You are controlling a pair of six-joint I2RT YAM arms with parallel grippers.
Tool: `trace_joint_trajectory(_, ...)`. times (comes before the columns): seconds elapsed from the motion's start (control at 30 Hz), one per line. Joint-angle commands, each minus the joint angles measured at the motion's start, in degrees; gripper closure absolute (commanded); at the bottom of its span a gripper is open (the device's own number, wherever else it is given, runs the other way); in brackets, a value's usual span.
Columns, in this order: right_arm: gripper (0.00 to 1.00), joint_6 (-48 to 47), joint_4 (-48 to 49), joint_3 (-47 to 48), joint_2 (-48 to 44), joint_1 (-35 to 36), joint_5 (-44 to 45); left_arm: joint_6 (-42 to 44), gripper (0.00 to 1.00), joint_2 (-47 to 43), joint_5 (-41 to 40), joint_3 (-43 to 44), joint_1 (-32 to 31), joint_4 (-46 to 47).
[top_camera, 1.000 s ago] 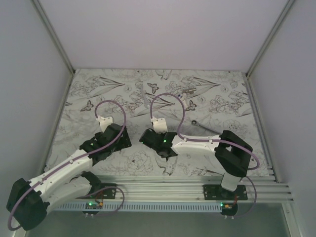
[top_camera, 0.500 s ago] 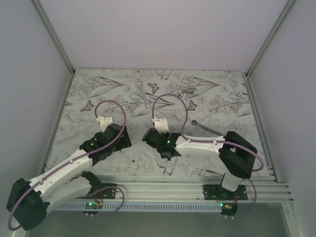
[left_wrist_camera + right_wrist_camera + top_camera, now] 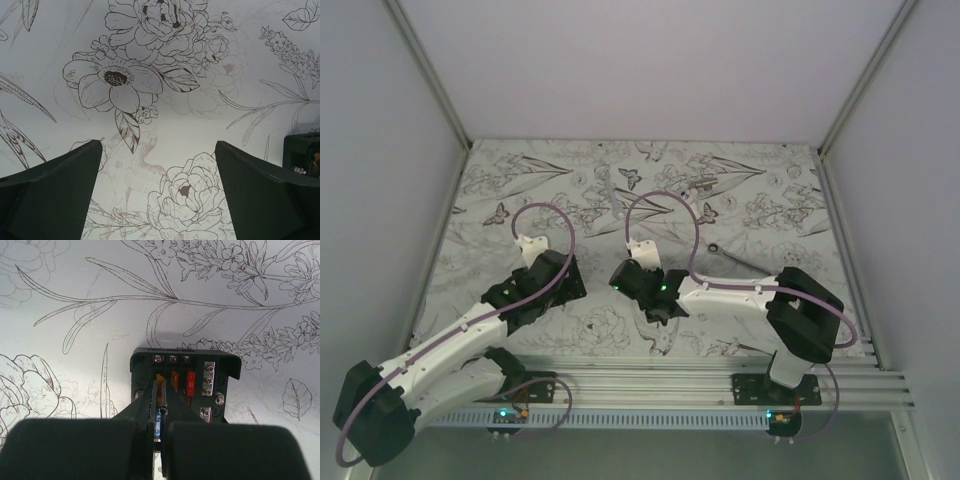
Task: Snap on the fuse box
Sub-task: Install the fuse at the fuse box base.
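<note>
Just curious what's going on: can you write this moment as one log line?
left gripper: open, empty | right gripper: shut, tips over fuse box | wrench: lying apart

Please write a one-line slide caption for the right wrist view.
Shut right gripper poised at the black fuse box on the flower-printed table.
</note>
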Motion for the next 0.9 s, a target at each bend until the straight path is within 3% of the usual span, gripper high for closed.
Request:
trace_joint_trajectory(0.0,1.00,-2.1,-1.1,-2.6,2.0,0.0,-5.2,-0.3,0.00,-0.4,-1.3,0.9,0.4,-2.2)
trace_joint_trajectory(0.33,1.00,-6.9,8.0,-3.5,1.7,-0.7,-4.1,-0.5,0.00,0.3,-1.3,1.0,0.4,-2.3)
trace_joint_trajectory(0.87,1.00,-12.1,6.5,-3.5,1.5,0.9,-5.3,-0.6,0.00,-0.1,-1.5,0.9,0.4,-2.3)
